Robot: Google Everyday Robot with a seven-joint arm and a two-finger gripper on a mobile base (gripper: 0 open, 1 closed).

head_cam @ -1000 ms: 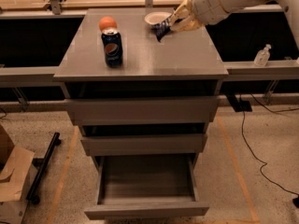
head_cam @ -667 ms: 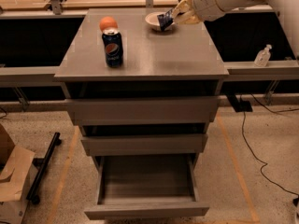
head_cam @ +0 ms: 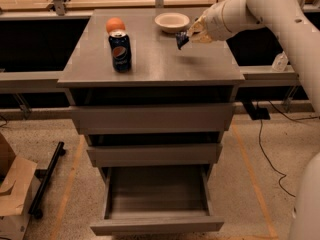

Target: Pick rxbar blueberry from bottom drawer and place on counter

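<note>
Rxbar blueberry (head_cam: 181, 40) — in tool (head_cam: 188, 36), over counter (head_cam: 160, 66)

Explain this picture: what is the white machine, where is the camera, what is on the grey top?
The white tube is a robot's single arm, ending in a two-finger hand. One camera looks down at a grey drawer cabinet from its front. The hand hangs over the right rear of the counter, opening around a small dark blue rxbar blueberry. On the counter stand a Pepsi can, an orange behind it and a pale bowl. The bottom drawer is pulled open and looks empty.
</note>
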